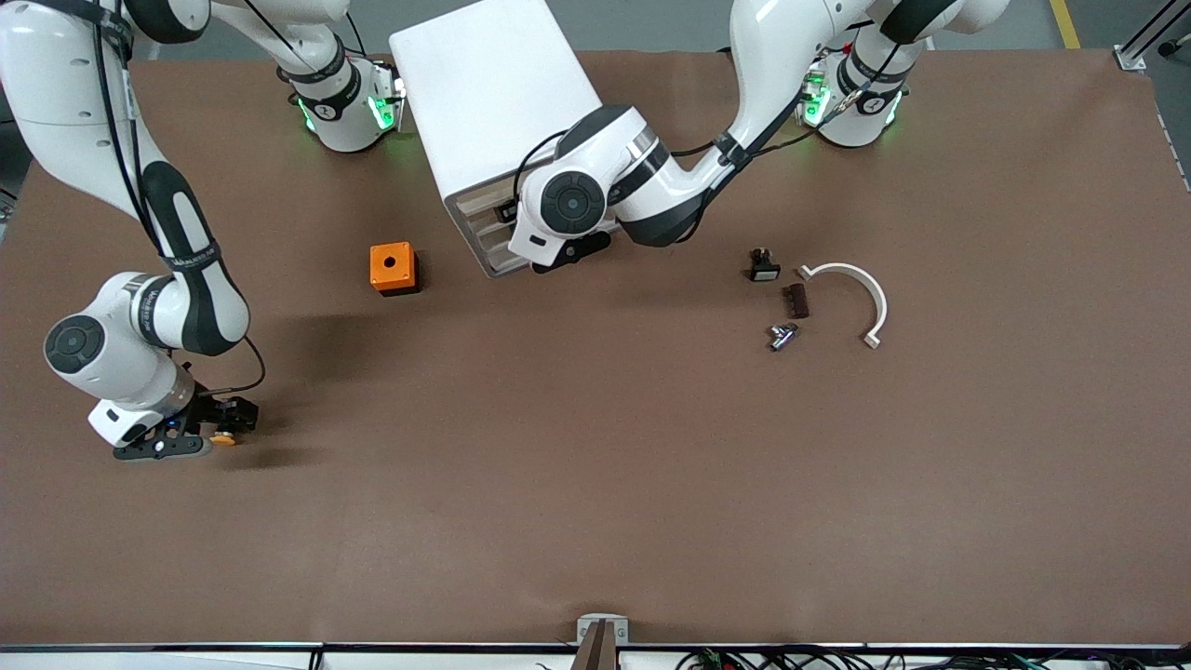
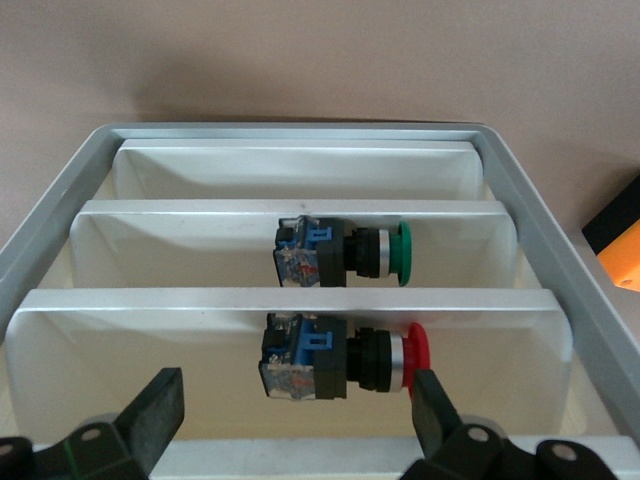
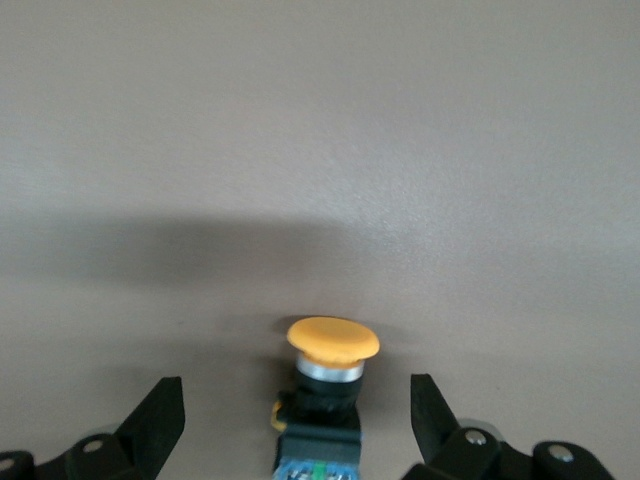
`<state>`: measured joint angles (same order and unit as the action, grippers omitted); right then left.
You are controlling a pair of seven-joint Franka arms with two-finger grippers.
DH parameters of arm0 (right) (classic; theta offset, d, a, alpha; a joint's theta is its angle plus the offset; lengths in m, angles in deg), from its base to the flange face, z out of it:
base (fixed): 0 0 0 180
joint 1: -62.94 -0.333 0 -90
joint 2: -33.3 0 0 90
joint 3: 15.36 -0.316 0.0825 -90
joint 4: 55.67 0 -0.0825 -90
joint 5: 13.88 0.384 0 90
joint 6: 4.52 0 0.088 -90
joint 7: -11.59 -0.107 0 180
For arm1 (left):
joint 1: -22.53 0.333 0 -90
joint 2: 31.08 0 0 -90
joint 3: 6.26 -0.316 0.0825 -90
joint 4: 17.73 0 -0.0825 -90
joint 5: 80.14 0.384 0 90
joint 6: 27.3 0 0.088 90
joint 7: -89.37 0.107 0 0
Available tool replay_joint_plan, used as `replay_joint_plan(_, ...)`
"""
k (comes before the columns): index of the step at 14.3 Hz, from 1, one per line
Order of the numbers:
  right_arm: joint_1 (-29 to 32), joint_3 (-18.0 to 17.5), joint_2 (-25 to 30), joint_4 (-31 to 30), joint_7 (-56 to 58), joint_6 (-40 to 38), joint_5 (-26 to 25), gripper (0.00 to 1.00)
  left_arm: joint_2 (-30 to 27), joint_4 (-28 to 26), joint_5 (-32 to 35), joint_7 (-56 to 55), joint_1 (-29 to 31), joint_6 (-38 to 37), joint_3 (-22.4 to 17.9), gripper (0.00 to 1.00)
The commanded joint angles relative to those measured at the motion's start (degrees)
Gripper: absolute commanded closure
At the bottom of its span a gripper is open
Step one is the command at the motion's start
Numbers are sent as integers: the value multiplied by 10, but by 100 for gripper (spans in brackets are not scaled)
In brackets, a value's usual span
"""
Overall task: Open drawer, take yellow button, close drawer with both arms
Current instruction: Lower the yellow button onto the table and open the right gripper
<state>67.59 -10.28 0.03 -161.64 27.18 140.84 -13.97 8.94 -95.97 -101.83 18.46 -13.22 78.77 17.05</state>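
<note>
The button [image 1: 222, 438], with an orange cap and a black-and-blue body, lies on the brown table near the right arm's end. It also shows in the right wrist view [image 3: 330, 375]. My right gripper [image 1: 216, 430] is low over it and open [image 3: 295, 420], one finger on each side, not touching. My left gripper [image 1: 569, 251] is at the front of the white drawer unit [image 1: 493, 112] and open [image 2: 295, 415]. It looks into grey-rimmed drawer compartments [image 2: 300, 300] that hold a green-capped button [image 2: 345, 252] and a red-capped button [image 2: 345, 355].
An orange box [image 1: 393, 268] with a round hole stands beside the drawer unit, toward the right arm's end. Toward the left arm's end lie a small black part [image 1: 763, 267], a brown block [image 1: 796, 301], a metal fitting [image 1: 782, 336] and a white curved bracket [image 1: 856, 288].
</note>
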Motion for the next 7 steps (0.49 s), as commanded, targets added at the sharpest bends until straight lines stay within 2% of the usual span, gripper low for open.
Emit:
replay_joint_plan(1, -13, -4, 76, -12, -13, -73, 10, 0, -12, -6, 14, 3, 9, 9, -2, 0)
replay_joint_plan(4, -26, -4, 130, -12, -50, -131, 11, 0, -23, -4, 60, 29, 32, 9, -2, 0)
replay_joint_plan(7, -51, -4, 179, -12, -109, -194, 11, 0, -58, -17, 82, 141, 73, 5, -3, 0)
